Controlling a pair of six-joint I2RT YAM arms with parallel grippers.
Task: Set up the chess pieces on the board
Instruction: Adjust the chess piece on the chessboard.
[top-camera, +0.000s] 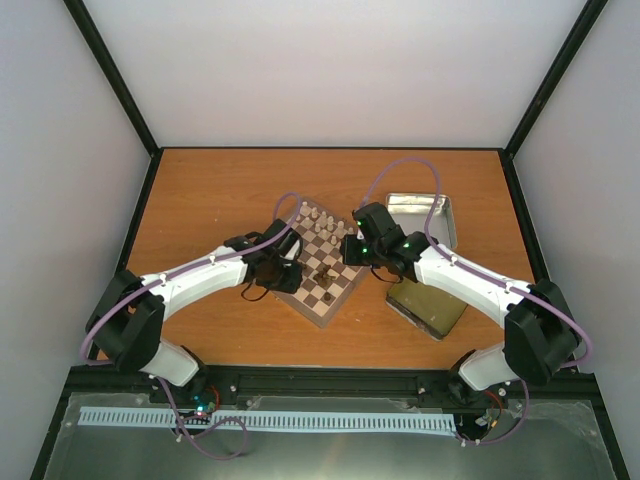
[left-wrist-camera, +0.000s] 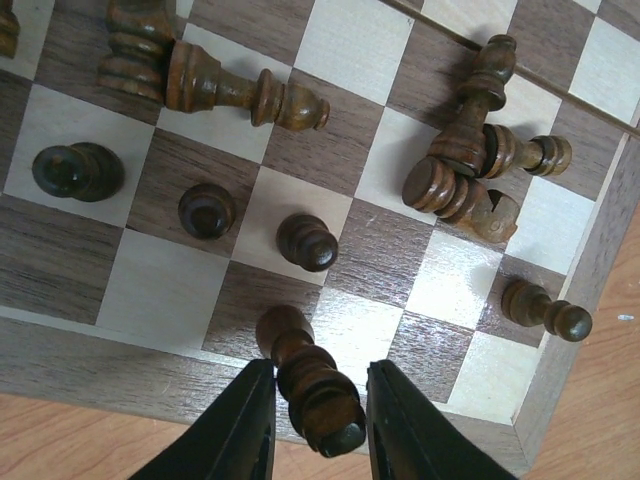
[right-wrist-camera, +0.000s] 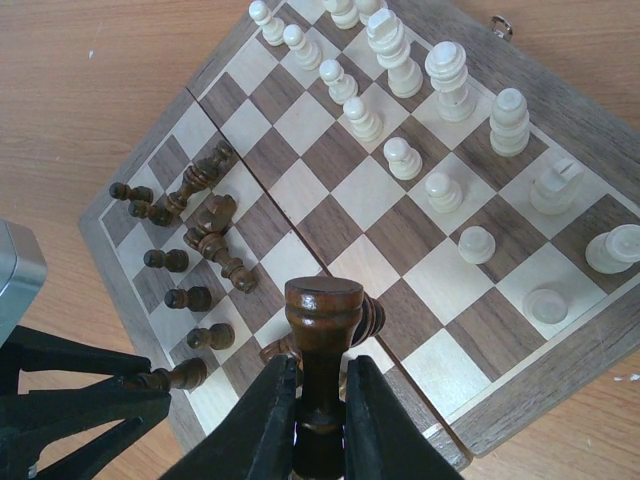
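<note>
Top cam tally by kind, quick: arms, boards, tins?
Arms: 2
Board: 1
Tins: 2
Total: 5

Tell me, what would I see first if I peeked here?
A chessboard lies in the middle, cream chessmen standing in rows on its far side and dark chessmen tumbled in heaps nearer. The right pincer grips one dark piece, while the left pincer straddles a second dark piece at the board's edge.
</note>
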